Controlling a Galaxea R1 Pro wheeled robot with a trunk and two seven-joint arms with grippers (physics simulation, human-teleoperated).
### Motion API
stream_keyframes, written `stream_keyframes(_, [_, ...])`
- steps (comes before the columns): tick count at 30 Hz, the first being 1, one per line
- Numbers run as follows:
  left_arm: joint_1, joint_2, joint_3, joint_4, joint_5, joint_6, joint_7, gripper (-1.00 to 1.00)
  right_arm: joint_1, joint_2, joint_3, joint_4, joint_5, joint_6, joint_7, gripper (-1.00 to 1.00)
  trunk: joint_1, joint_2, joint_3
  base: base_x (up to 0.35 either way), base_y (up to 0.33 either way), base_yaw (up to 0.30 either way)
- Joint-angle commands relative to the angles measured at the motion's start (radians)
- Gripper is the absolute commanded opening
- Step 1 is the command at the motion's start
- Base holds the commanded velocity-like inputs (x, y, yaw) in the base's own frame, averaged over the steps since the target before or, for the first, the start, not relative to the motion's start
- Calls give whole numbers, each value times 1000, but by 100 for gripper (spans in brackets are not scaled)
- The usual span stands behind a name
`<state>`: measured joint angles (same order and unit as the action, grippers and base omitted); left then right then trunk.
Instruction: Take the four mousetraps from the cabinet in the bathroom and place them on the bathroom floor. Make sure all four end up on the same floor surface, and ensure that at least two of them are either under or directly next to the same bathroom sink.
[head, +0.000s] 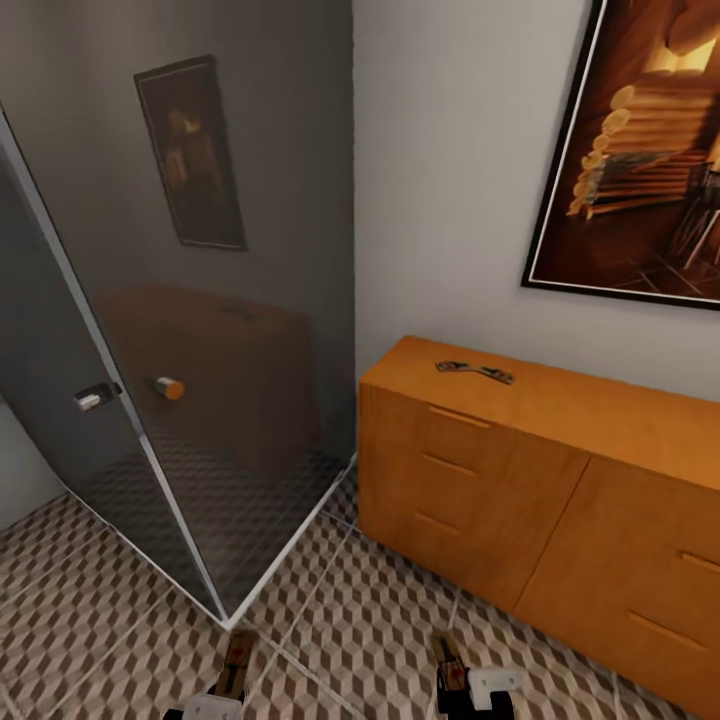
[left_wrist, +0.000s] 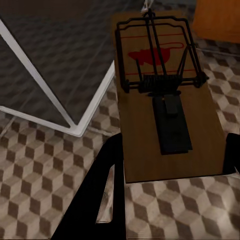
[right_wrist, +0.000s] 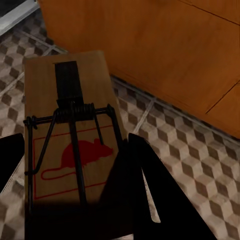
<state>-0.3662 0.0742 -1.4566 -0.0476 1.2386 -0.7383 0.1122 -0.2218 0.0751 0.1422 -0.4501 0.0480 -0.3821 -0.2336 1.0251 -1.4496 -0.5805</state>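
Note:
My left gripper (head: 228, 692) is shut on a mousetrap (head: 238, 658), high above the bathroom floor (head: 100, 620), with the shower corner beyond it. The left wrist view shows this brown board (left_wrist: 150, 125), with black wire and a red mouse print, clamped between the black fingers (left_wrist: 95, 200). My right gripper (head: 455, 688) is shut on a second mousetrap (head: 448, 655) in front of the cabinet (head: 480, 500). In the right wrist view that trap (right_wrist: 75, 90) sits between the fingers (right_wrist: 145, 195). More mousetraps (head: 475, 372) lie flat on the cabinet top.
A grey glass shower enclosure (head: 220, 330) with a white frame and a door handle (head: 95, 397) stands at the left. A framed picture (head: 640, 150) hangs on the white wall above the cabinet. Open tiled floor lies between the shower and the cabinet.

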Motion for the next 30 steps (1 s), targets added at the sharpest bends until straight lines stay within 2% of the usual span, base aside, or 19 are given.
stream_keyframes(1, [0,1,-8,-3,-1,-1,11,-100,-1,0,5,1,3,-1,-9,-100,0,0,-1,0,0,286])
stream_keyframes(30, [0,1,-8,-3,-1,-1,11,-100,-1,-1,5,2,3,-1,-10,-100,0,0,-1,0,0,286])
